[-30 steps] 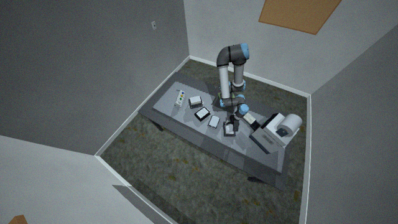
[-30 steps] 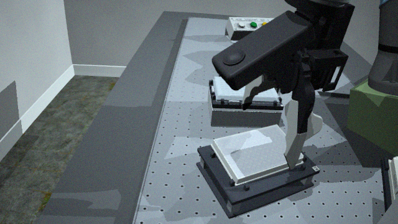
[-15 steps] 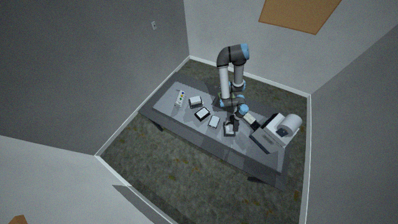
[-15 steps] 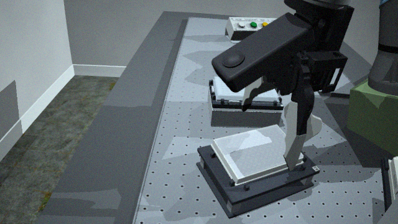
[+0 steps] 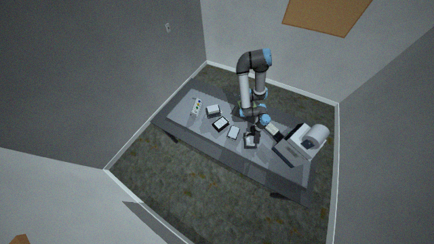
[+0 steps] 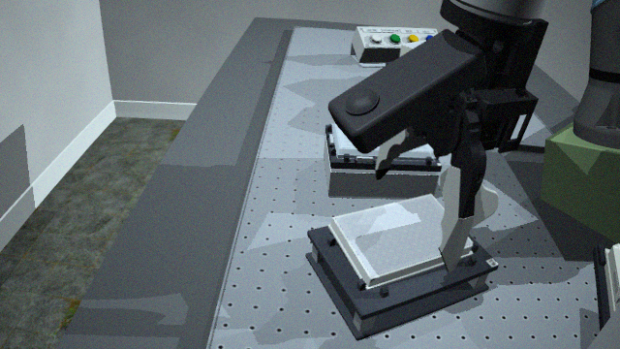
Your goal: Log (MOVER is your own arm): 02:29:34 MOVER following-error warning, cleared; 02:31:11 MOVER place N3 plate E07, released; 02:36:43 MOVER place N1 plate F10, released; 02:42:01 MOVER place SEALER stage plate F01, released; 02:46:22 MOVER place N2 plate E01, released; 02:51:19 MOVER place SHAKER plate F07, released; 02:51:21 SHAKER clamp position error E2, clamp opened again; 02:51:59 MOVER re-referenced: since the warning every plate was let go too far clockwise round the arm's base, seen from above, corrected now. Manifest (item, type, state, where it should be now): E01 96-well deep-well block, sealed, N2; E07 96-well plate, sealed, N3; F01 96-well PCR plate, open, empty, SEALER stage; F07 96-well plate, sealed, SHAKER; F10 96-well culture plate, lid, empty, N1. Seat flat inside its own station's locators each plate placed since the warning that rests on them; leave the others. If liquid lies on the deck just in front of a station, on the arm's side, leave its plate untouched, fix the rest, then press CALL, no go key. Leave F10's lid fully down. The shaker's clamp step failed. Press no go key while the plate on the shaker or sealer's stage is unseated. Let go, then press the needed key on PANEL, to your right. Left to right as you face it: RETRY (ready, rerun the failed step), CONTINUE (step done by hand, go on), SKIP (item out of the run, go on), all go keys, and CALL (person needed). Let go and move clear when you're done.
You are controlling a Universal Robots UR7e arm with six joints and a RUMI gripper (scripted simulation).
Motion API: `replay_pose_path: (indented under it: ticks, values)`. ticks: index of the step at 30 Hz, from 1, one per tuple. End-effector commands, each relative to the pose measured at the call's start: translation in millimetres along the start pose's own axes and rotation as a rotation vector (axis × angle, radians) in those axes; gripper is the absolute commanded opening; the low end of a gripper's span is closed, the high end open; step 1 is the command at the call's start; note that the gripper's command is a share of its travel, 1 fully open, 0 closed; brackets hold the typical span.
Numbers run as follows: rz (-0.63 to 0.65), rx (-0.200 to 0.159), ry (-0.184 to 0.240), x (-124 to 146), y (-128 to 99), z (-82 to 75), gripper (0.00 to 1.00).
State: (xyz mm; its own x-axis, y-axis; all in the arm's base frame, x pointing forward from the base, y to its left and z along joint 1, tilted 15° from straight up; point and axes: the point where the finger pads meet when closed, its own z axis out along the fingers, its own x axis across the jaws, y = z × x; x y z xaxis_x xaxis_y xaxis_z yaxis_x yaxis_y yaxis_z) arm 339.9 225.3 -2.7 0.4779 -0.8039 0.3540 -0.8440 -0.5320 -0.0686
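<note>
A white plate with a smooth flat top (image 6: pixel 394 239) lies on a dark nest (image 6: pixel 399 281) near the table's front; it also shows in the overhead view (image 5: pixel 249 141). The plate sits turned against the nest's outline, and its edges lie over the small locator pins. My gripper (image 6: pixel 421 204) is open and straddles the plate from above. One finger reaches down by the plate's right edge and the other hangs over its far side. Nothing is held between the fingers. In the overhead view the gripper (image 5: pixel 252 135) is right over this plate.
A second plate sits on a taller block behind the gripper. The key panel (image 6: pixel 390 43) stands at the table's far end. The arm's green pedestal (image 6: pixel 581 179) is on the right. In the overhead view, more plates (image 5: pixel 220 123) and the sealer (image 5: pixel 298 144) line the table.
</note>
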Motion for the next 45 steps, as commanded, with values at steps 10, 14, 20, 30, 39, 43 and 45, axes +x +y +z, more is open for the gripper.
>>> replay_pose_path:
  ticks: [10,14,20,30,39,43,45]
  values:
    - [0.000,0.001,0.000,0.1,-0.4,8.7,0.82]
    - [0.000,0.001,0.000,0.1,-0.4,10.1,0.82]
    - [0.000,0.001,0.000,0.1,-0.4,14.1,0.82]
    - [0.000,0.001,0.000,0.1,-0.4,15.8,0.82]
    - [0.000,0.001,0.000,0.1,-0.4,15.8,0.00]
    - [0.000,0.001,0.000,0.1,-0.4,15.8,0.00]
    - [0.000,0.001,0.000,0.1,-0.4,15.8,0.00]
